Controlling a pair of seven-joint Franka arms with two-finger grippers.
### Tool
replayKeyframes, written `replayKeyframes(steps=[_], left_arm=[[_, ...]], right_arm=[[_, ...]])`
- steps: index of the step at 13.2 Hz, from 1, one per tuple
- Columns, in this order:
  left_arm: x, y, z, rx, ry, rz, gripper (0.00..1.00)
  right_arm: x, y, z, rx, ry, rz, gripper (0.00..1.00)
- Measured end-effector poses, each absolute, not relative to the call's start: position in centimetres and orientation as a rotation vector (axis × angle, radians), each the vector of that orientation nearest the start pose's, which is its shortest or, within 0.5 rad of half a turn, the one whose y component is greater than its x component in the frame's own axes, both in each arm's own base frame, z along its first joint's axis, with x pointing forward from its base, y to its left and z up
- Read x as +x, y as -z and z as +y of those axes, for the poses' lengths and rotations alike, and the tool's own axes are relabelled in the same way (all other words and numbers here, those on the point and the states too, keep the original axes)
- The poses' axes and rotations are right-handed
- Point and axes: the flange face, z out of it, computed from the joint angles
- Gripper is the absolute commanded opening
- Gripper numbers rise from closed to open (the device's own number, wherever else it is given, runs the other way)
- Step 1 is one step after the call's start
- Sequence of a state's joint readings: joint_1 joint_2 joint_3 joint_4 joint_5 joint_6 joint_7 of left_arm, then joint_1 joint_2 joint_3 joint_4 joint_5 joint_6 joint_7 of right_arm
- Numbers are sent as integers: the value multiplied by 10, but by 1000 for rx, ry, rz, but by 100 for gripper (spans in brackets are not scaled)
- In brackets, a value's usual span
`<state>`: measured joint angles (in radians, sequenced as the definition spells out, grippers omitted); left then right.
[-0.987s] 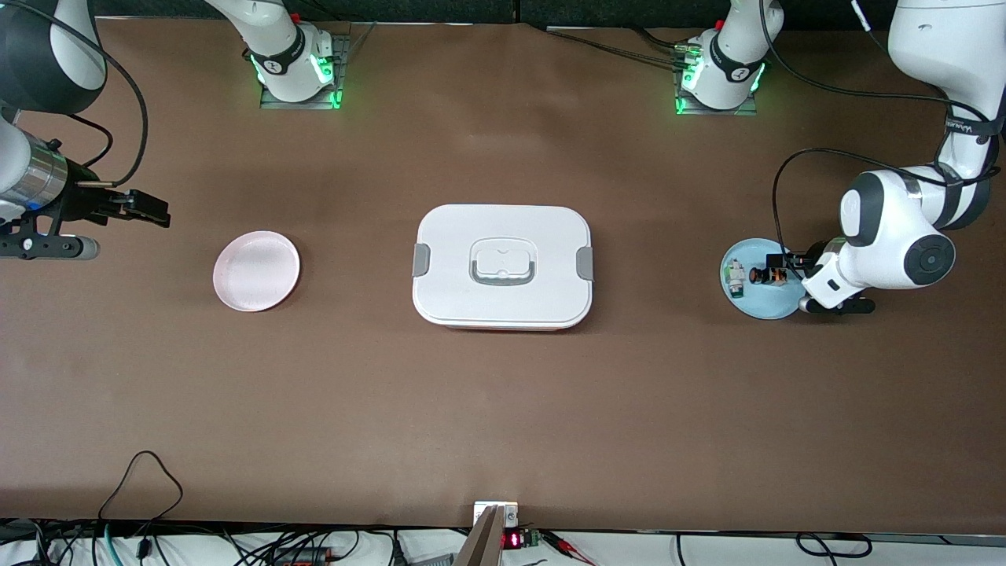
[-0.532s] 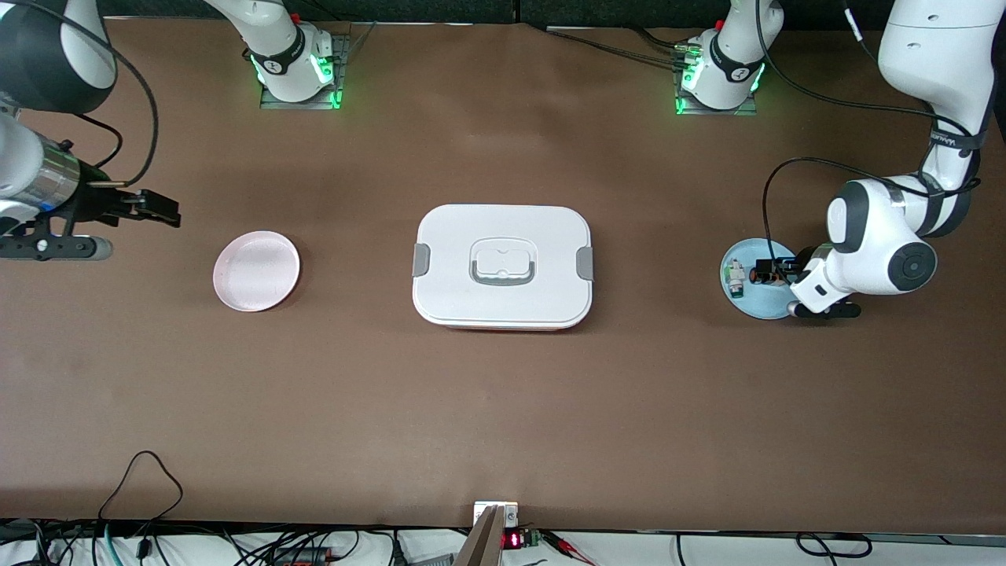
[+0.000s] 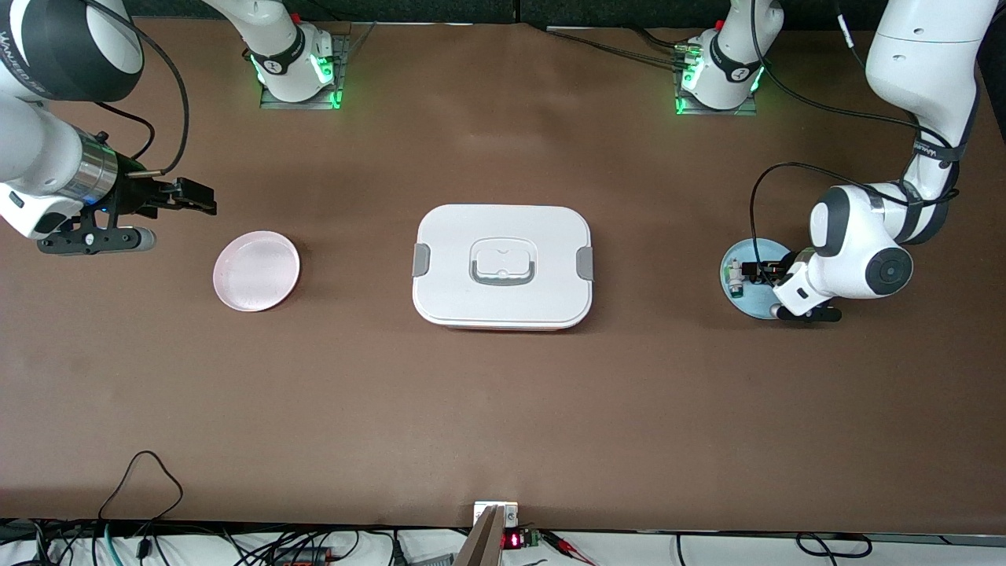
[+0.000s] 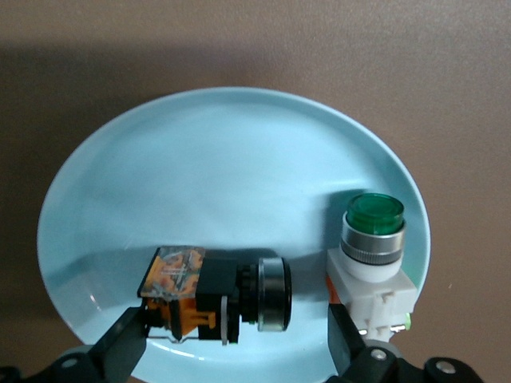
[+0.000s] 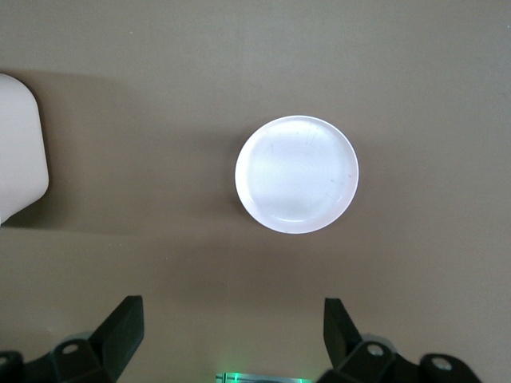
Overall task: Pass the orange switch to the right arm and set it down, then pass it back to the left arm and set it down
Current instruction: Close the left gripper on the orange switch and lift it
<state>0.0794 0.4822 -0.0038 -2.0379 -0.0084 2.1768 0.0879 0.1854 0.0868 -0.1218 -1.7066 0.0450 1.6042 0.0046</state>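
Note:
The orange switch (image 4: 214, 291) lies on its side on the pale blue plate (image 4: 223, 167), its round black end toward a white-and-green component (image 4: 372, 254). My left gripper (image 4: 235, 345) is low over this plate, open, with one finger on each side of the switch and the orange end close to one finger. In the front view the left gripper (image 3: 756, 271) covers most of the switch. My right gripper (image 3: 192, 196) hangs open and empty over bare table beside the pink plate (image 3: 256, 270). The white box (image 3: 503, 267) stands mid-table between the two plates.
The blue plate (image 3: 749, 305) is at the left arm's end of the table. The right wrist view shows the pink plate (image 5: 297, 174) and a corner of the box (image 5: 20, 148). Cables lie along the table edge nearest the front camera.
The left gripper has slid across the blue plate toward the box and now straddles the switch. The right gripper has moved toward the box, over the table beside the pink plate.

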Motion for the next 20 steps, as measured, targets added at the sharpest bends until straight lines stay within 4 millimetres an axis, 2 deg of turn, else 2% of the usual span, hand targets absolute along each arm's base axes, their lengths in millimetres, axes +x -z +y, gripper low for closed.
replayKeyframes(steps=[5,7,8,9,11,12,13,15,18,20], left_arm=[[557,-162,46,-3141,-503,56,89],[558,-162,46,-3141,-499,60,70],[558,-163,46,-3142,-498,62,54],[559,-163,46,-3142,-495,64,42],[560,-164,46,-3142,-500,67,35],[560,-165,46,-3141,-515,68,26],[561,-168,45,-3142,-542,65,23],[568,-184,39,-3155,-639,52,22],[582,-231,20,-3191,-863,-70,23],[587,-263,-9,-3177,-1008,-204,23]], right_arm=[[567,-515,41,-3095,-298,-75,100],[567,-515,41,-3094,-299,-74,100],[567,-515,41,-3093,-299,-74,100],[567,-515,41,-3092,-299,-74,100],[566,-515,42,-3092,-302,-74,100],[566,-515,42,-3091,-302,-74,100],[566,-515,42,-3091,-303,-74,100],[566,-515,42,-3091,-305,-74,100],[566,-515,43,-3084,-307,-76,100],[566,-516,49,-3061,-306,-81,100]])
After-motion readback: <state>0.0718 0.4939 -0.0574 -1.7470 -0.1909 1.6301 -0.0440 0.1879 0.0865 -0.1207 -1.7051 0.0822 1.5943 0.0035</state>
